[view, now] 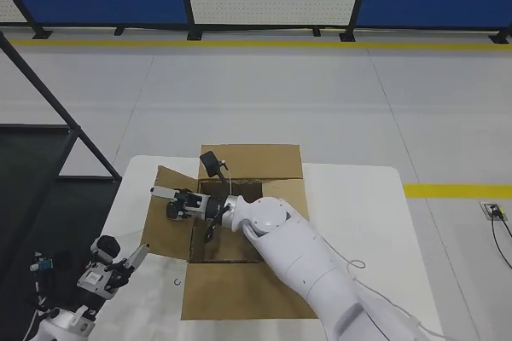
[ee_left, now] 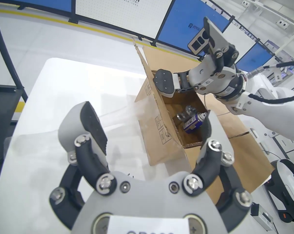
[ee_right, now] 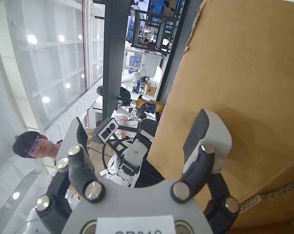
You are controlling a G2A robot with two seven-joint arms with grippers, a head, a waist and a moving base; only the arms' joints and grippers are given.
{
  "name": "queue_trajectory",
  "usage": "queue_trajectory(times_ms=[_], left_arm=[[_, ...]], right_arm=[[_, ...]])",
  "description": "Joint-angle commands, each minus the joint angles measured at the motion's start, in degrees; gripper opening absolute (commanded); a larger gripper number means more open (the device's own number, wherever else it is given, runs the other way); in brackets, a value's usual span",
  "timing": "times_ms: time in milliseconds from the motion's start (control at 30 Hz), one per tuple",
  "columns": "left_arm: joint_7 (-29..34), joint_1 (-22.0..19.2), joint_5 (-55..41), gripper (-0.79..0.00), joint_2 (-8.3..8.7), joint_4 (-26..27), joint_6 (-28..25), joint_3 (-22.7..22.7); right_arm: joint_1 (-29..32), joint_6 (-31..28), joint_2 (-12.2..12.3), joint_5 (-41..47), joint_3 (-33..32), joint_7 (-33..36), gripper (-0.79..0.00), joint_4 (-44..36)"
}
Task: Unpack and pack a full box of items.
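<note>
A: Well, entering the stock, largest first. What is lying where?

B: Item one, the white table (view: 358,196), is carrying everything. Item two, the cardboard box (view: 256,160), is sitting at its middle with the flaps opened out. Item three, the left side flap (view: 172,223), is standing tilted up rather than lying flat.

A: And the arms?

B: The right gripper (view: 177,205) is lying across the box opening and reaching out over that flap's inner side. Its fingers are spread, one pad near the flap's inner face and the other up in open air, and by my judgement they are not pinching the cardboard. The left gripper (view: 132,260) is hanging over the table just beside the box's left wall, fingers released, grasping nothing.

A: Smallest entries?

B: A blue spray can (ee_left: 193,122) is lying on the box floor, with small silvery pieces (ee_left: 185,113) close against it. What those are, I cannot tell.

A: Which step are we logging?

B: I am judging it as early unpacking, with the contents lying inside the box and the flap being dealt with first. The next move is calling for either pressing the flap outward or lowering a spread gripper straight onto the can, clear of the cardboard walls.

A: Views differing?

B: The left wrist view is looking past the flap into the box and giving the can, whereas from the top view the right arm is covering much of the opening. The right wrist view is giving the gap between pads and cardboard.
</note>
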State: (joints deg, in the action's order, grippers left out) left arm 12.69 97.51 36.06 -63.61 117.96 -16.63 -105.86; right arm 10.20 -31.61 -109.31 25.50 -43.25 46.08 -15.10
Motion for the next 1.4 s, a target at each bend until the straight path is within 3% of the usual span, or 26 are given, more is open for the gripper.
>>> queue_trajectory(times_ms=[0, 333, 600, 867, 1367], left_arm=[[0.6, 0.1, 0.3, 0.0, 0.0, 0.1, 0.0, 0.2], [4.0, -5.7, 1.6, 0.0, -0.02, -5.6, 3.6, 4.2], [5.2, -9.1, 2.5, 0.0, -0.03, -9.8, 6.3, 5.4], [6.4, -11.5, 3.7, 0.0, 0.03, -12.8, 8.1, 5.8], [7.7, -14.0, 4.4, 0.0, 0.06, -16.3, 9.0, 7.0]], right_arm=[[0.0, 0.0, 0.0, -0.1, -0.2, 0.2, 0.0, 0.0], [-0.2, -1.4, 0.0, -0.5, -1.7, 2.3, 0.0, 0.3], [-1.1, -7.8, 1.6, -0.6, -4.0, 6.5, 0.0, 0.0], [-1.9, -13.9, 5.4, -1.7, -7.1, 11.8, 0.0, -0.4], [3.7, -13.8, 14.5, -9.1, -13.3, 12.8, 0.0, -12.1]])
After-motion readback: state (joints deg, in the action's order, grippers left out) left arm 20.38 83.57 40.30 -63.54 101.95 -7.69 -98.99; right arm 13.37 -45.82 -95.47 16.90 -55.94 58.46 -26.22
